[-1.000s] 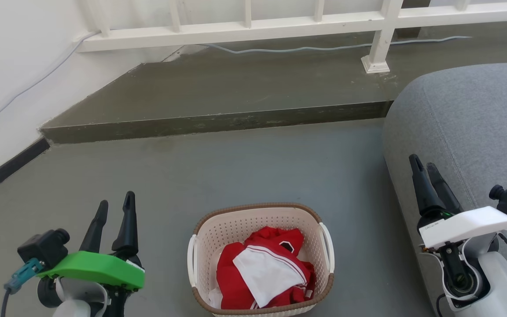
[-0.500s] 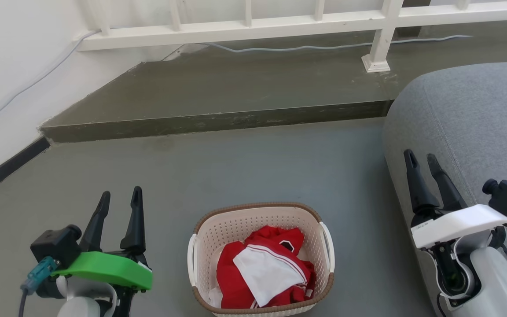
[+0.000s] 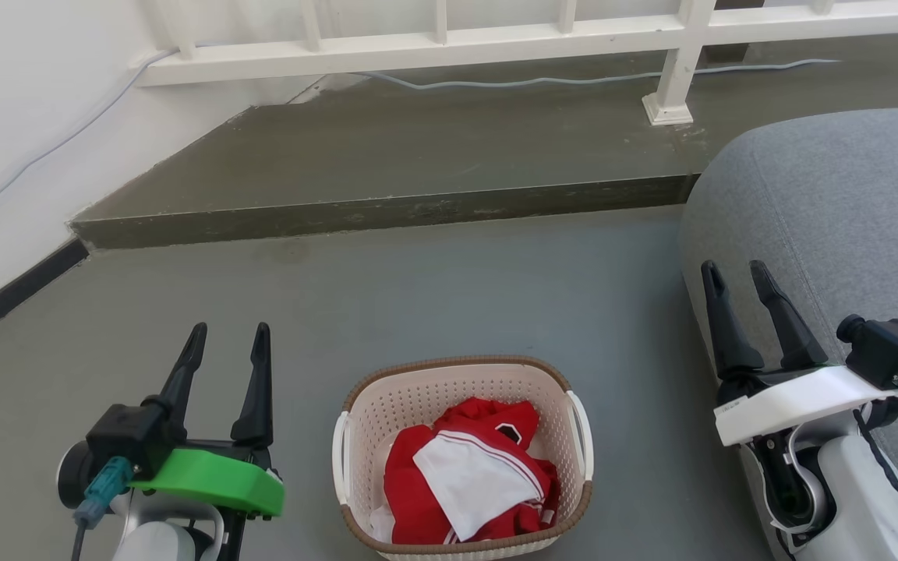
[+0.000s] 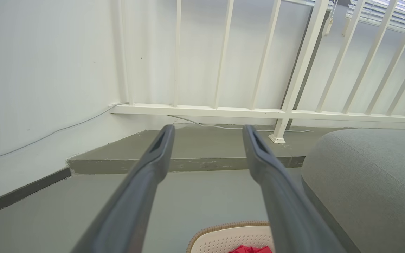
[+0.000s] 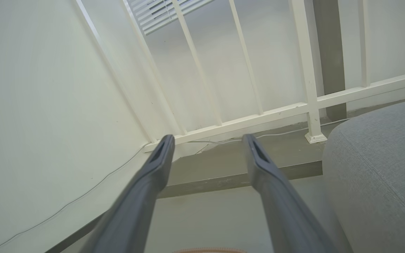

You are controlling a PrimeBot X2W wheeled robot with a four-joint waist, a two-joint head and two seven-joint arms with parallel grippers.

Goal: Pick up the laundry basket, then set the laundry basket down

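Two white side handles (image 3: 583, 436) are where we would take hold of the laundry basket (image 3: 457, 362), which sits on the grey floor (image 3: 449, 288) between our arms, touched by neither. We judge it light and fairly stiff: cream perforated plastic, rounded-rectangular, with a brown woven-look rim. The soft red-and-white clothing (image 3: 468, 483) inside adds little weight. The smooth handles may slip. Our left gripper (image 3: 230, 331) and right gripper (image 3: 732, 269) both stand spread and empty, the right beside a grey fabric cushion (image 3: 831, 202).
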